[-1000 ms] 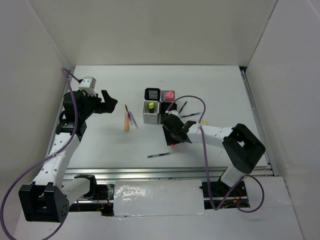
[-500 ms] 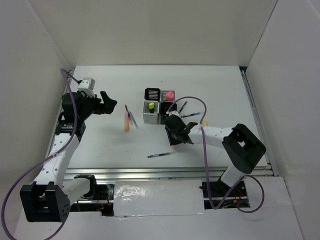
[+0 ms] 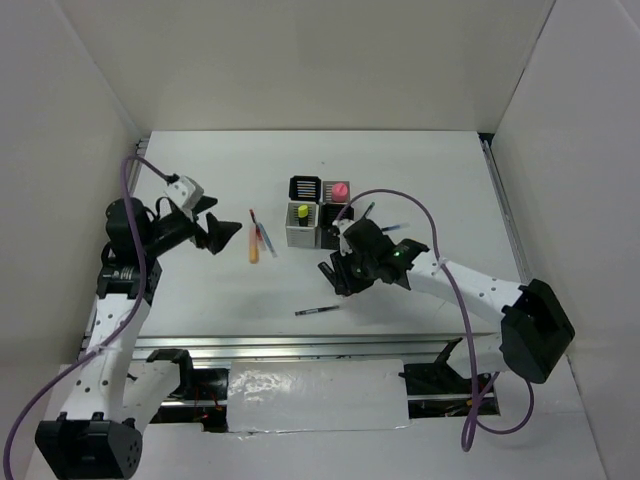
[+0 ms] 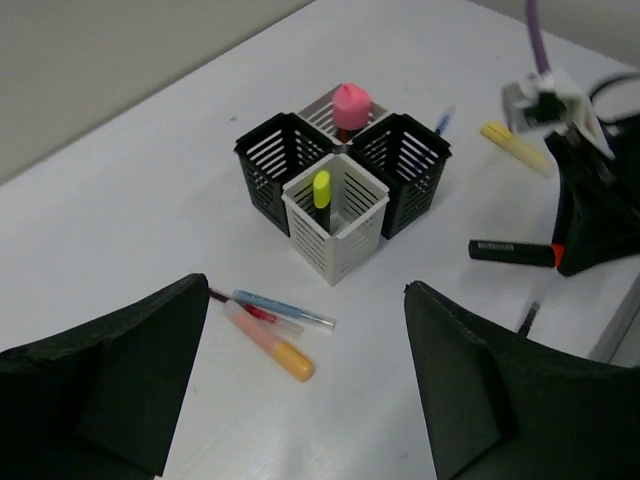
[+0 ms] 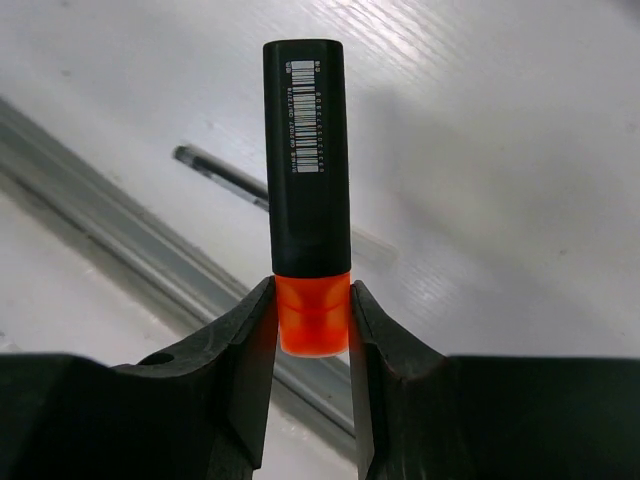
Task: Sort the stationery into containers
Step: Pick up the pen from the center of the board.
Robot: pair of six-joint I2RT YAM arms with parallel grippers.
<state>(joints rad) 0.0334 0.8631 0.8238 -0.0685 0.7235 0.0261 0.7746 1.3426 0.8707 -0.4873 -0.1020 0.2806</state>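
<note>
The left gripper (image 4: 305, 400) hung over the white table (image 3: 200, 300) with its fingers wide apart and empty, facing the four cups (image 4: 340, 185) (a yellow highlighter (image 4: 321, 188) and a pink highlighter (image 4: 351, 105) stood inside). The right gripper (image 5: 312, 310) was clamped on the orange end of a black highlighter (image 5: 306, 150), raised near the cups. A thin pen (image 3: 318, 311) lay on the table close by.
</note>
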